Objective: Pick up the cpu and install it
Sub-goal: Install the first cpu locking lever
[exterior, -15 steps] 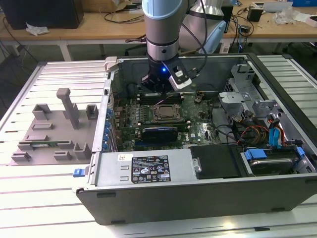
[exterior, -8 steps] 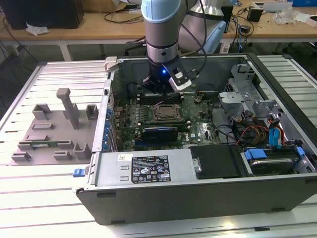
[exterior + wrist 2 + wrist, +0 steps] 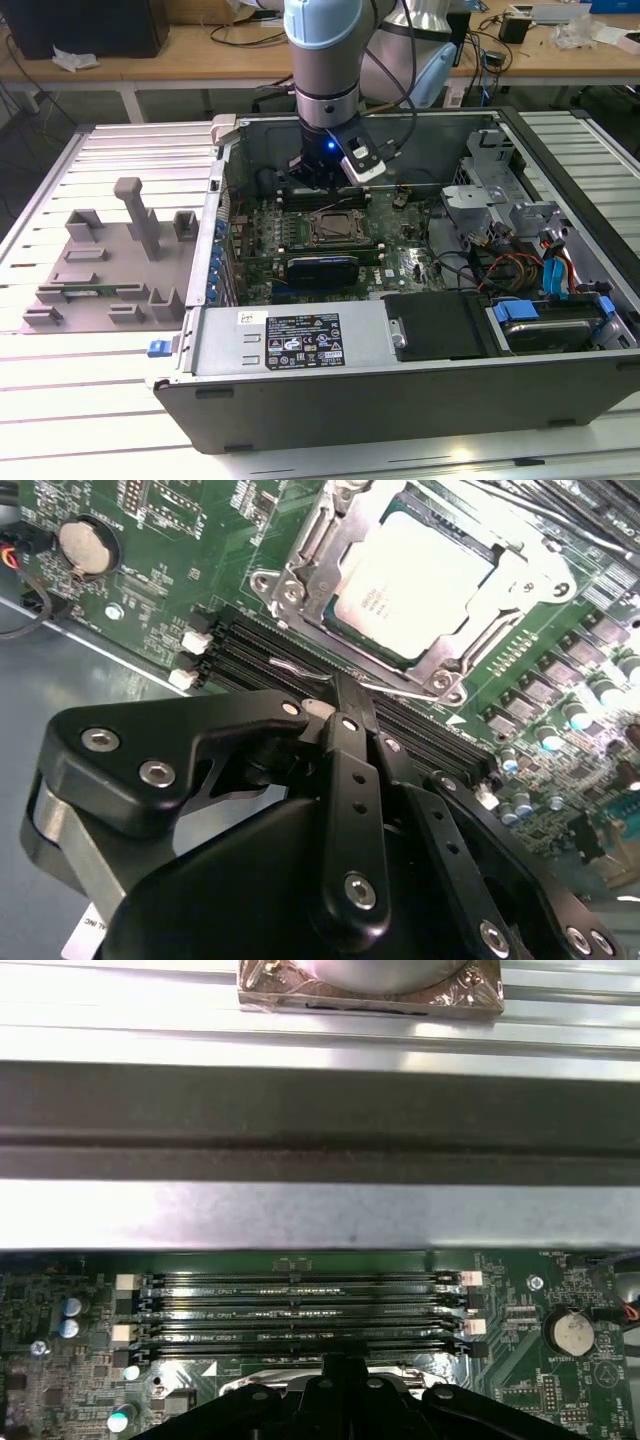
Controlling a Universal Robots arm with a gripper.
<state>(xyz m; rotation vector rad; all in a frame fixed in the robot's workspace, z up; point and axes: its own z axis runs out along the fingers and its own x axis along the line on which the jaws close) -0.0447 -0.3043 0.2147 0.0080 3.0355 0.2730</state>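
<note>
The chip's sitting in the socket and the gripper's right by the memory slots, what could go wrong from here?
One: the gripper sits close beside the thin wire lever; a sideways move might snag or bend it. Two: its tip hangs low over the memory slots, so going lower could strike them. Three: bumping the socket frame might shift the cpu.

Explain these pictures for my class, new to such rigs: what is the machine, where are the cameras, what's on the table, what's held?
The machine is one robot arm with a gripper. The exterior view, from a camera off the arm, shows an open computer case on a slatted metal table, with a grey fixture tray at that view's left. Both wrist views come from cameras on the arm, looking past the gripper at the green motherboard. The cpu sits in its socket. The gripper is shut near the memory slots, holding nothing I can see.
</note>
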